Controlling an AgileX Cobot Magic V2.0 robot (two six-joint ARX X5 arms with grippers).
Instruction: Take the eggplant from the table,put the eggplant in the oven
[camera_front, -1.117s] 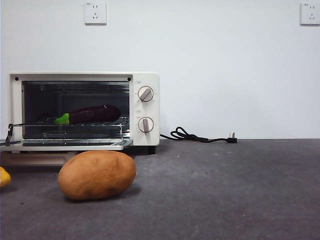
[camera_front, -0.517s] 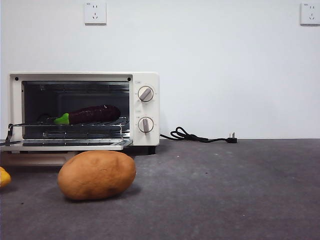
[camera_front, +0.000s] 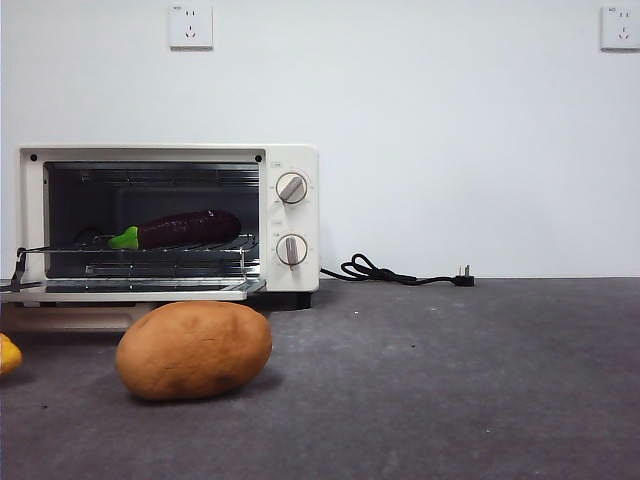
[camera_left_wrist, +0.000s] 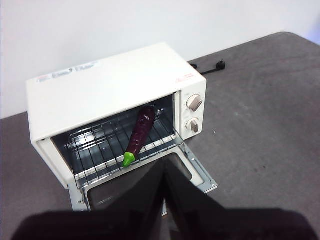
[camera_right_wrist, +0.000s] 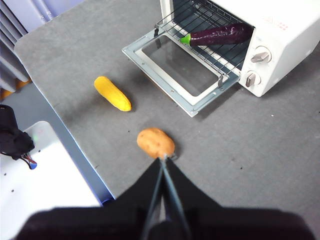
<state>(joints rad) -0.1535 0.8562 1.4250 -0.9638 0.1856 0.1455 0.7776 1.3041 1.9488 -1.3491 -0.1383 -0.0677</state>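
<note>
The dark-purple eggplant lies on the wire rack inside the cream-white oven, green stem cap pointing left, with the door folded down. No gripper shows in the front view. From high above the oven, my left gripper is shut and holds nothing; the eggplant rests on the rack below it. My right gripper is also shut on nothing and hangs high over the table, far from the eggplant in the oven.
An orange-brown potato sits on the table in front of the oven. A yellow corn cob lies beside the open door. The black power cord trails right of the oven. The table's edge borders a white platform.
</note>
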